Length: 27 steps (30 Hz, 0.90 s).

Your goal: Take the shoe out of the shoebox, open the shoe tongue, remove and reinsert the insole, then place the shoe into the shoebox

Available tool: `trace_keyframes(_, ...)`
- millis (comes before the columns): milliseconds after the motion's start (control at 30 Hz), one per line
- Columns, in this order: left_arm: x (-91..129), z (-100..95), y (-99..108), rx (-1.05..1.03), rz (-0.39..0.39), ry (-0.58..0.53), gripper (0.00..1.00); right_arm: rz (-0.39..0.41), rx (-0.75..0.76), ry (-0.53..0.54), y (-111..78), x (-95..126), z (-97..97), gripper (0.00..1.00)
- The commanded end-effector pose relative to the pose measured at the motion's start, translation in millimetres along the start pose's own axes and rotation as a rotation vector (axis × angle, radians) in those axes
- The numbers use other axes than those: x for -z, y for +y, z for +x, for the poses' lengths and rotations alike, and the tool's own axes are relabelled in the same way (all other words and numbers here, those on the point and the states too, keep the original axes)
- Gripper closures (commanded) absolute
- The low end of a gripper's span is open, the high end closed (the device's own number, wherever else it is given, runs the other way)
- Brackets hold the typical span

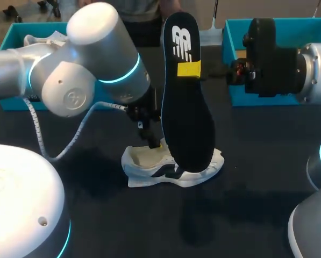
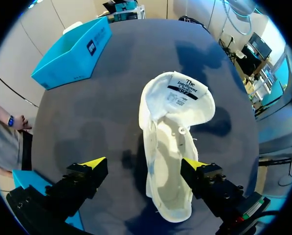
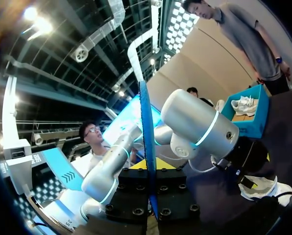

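Near the middle of the frame in the head view, a white fabric shoe (image 1: 173, 167) with dark side stripes lies on the black table (image 1: 246, 215), its opening facing up. Just above the shoe's left part hangs the left gripper (image 1: 151, 138). In the left wrist view its yellow-tipped fingers (image 2: 94, 163) are spread wide. One stands clear of the shoe (image 2: 168, 147) and the other just beside its edge, so neither grips it. A long black foam insole (image 1: 187, 107) stands upright over the shoe; whether its lower end touches the shoe cannot be told. The right gripper (image 1: 190, 70), coming in from the frame's right, pinches the insole near its upper end. The right wrist view shows the insole (image 3: 146, 127) edge-on, clamped between both fingers. One teal cardboard box (image 1: 12, 32) sits at upper left of the frame, a second teal box (image 1: 233, 40) at upper right.
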<state>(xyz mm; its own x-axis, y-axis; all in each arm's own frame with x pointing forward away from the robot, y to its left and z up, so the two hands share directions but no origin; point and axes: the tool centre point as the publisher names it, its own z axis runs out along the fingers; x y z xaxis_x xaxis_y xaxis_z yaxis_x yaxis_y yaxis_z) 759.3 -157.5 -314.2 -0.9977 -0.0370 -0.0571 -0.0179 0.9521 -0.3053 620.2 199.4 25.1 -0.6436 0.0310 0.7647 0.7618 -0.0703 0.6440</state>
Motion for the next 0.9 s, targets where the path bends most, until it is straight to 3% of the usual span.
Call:
trace_keyframes(33, 0, 0.3, 1, -0.001, 0.000, -0.001, 0.00, 0.000, -0.002, -0.004, 0.1, -3, 1.1, 1.00)
trace_keyframes(333, 0, 0.3, 1, -0.001, 0.000, -0.001, 0.00, 0.000, -0.002, -0.004, 0.1, -3, 1.1, 1.00)
trace_keyframes(633, -15, -11.8, -7, -0.067, -0.027, 0.014, 0.00, 0.000, -0.002, -0.004, 0.1, -3, 1.1, 1.00)
trace_keyframes(900, -29, -8.2, -4, -0.091, -0.048, 0.001, 0.00, 0.000, -0.002, -0.004, 0.1, -3, 1.1, 1.00)
